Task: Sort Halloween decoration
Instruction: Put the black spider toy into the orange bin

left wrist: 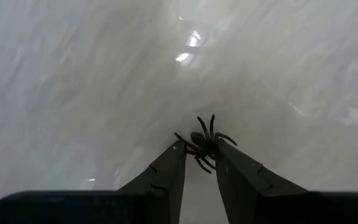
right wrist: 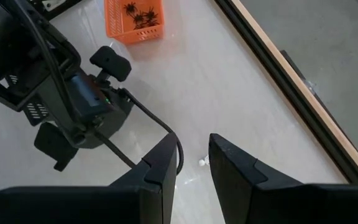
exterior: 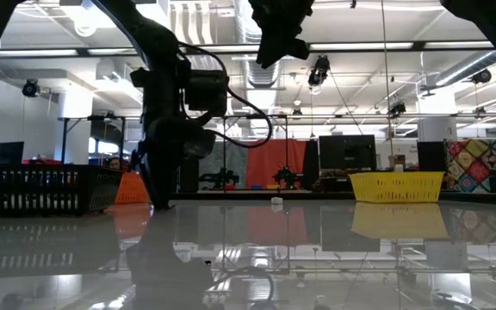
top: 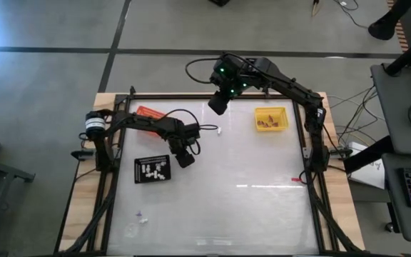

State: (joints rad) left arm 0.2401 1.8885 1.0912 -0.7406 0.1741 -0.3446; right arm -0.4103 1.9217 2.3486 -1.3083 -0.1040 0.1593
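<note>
Spider (left wrist: 205, 142): black, thin-legged | left hand (left wrist: 199, 157): closing on it | right hand (right wrist: 193, 155): parted, empty

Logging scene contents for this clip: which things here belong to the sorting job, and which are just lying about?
Job:
black spider at the left gripper fingertips
small white trinket
orange tray, yellow tray, black tray

Lying about:
red scrap near the table's right edge

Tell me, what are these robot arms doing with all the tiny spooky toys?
They are sorting them into trays. The left tool has a little black spider between its fingertips, just beside the black tray that holds white trinkets. The right tool hangs open above a small white trinket on the table. The orange tray already has spiders in it, and the yellow tray has brownish pieces.
</note>
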